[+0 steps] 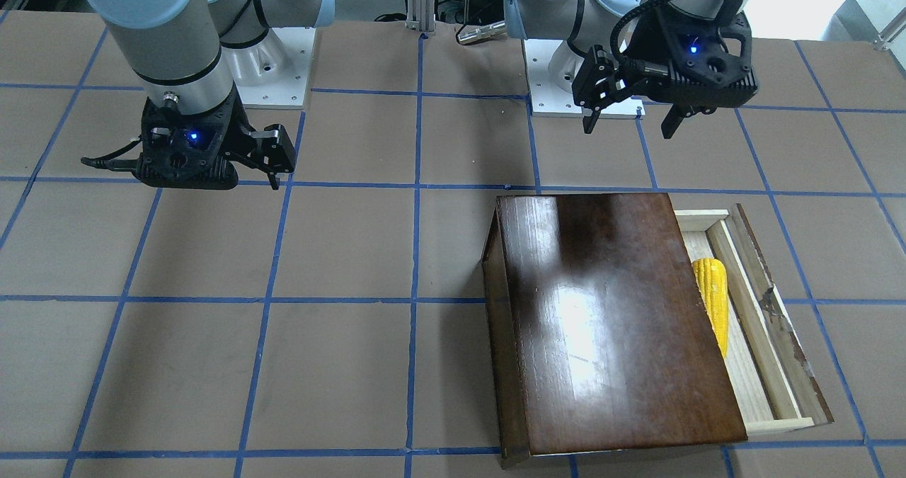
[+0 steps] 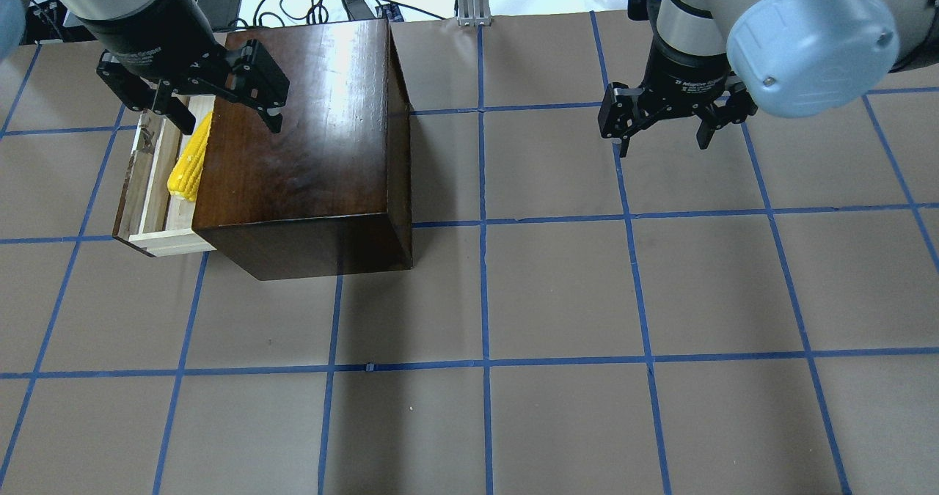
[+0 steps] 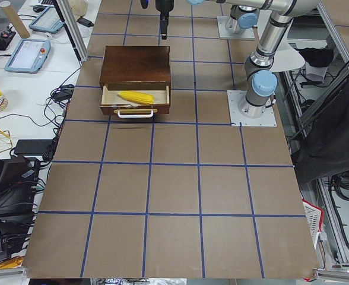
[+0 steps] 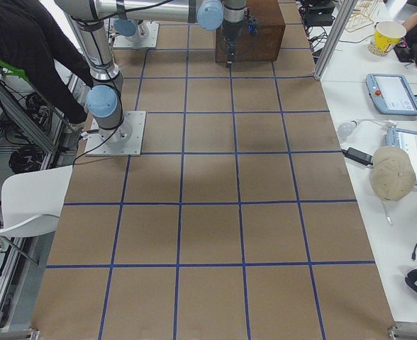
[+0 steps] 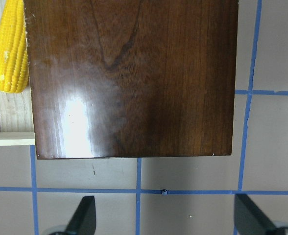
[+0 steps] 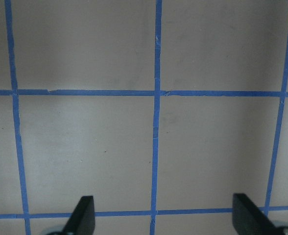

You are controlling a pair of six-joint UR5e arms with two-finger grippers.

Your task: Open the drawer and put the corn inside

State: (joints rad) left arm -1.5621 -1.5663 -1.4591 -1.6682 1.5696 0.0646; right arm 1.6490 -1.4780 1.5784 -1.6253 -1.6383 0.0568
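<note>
The dark-brown cabinet stands on the table, and its drawer is pulled out. The yellow corn lies inside the drawer's pale wood tray, partly under the cabinet's top edge. It also shows in the overhead view and the left wrist view. My left gripper is open and empty, hovering above the cabinet and the drawer. My right gripper is open and empty, raised over bare table far from the cabinet.
The table is brown paper marked with a blue tape grid. The arms' base plates sit at the robot's edge. The drawer has a white handle on its front. A bench with screens and cables flanks the table side opposite the arms.
</note>
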